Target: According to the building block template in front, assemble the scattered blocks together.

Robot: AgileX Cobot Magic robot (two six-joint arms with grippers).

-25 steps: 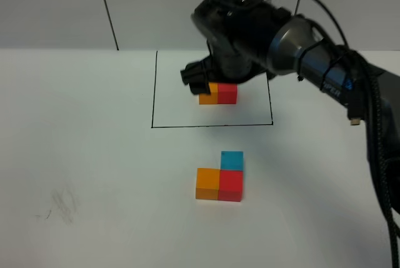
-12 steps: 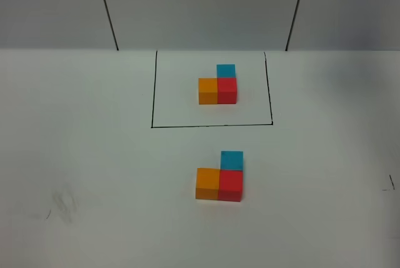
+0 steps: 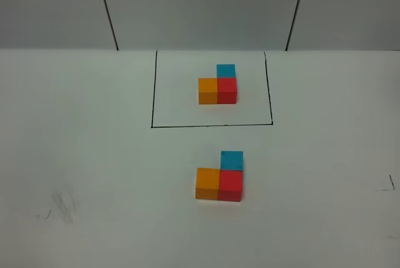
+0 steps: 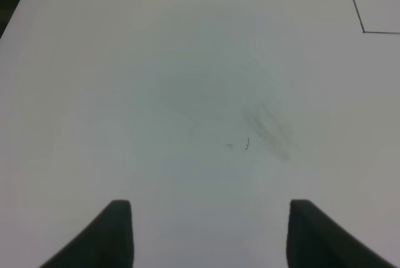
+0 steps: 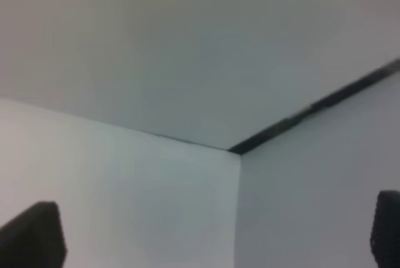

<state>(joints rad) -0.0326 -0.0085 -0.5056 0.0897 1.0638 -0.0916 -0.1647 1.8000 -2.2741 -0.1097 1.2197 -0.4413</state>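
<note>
The template (image 3: 218, 84) is an L of orange, red and light blue cubes inside the drawn black rectangle (image 3: 152, 93) at the back. In front of it, unframed, the orange block (image 3: 207, 183), red block (image 3: 231, 185) and light blue block (image 3: 232, 160) sit joined in the same L. Neither arm shows in the high view. My left gripper (image 4: 209, 233) is open and empty over bare table with faint smudges (image 4: 265, 127). My right gripper (image 5: 212, 237) is open and empty, facing the back wall.
A corner of the black rectangle (image 4: 362, 30) shows at the edge of the left wrist view. Grey wall panels with dark seams (image 3: 107, 9) stand behind the white table (image 3: 94, 155). A dark seam (image 5: 312, 102) crosses the right wrist view.
The right arm, which hung over the template a second ago, has pulled out of the high view. The light blue cube of the template now shows. The blocks have not moved.
</note>
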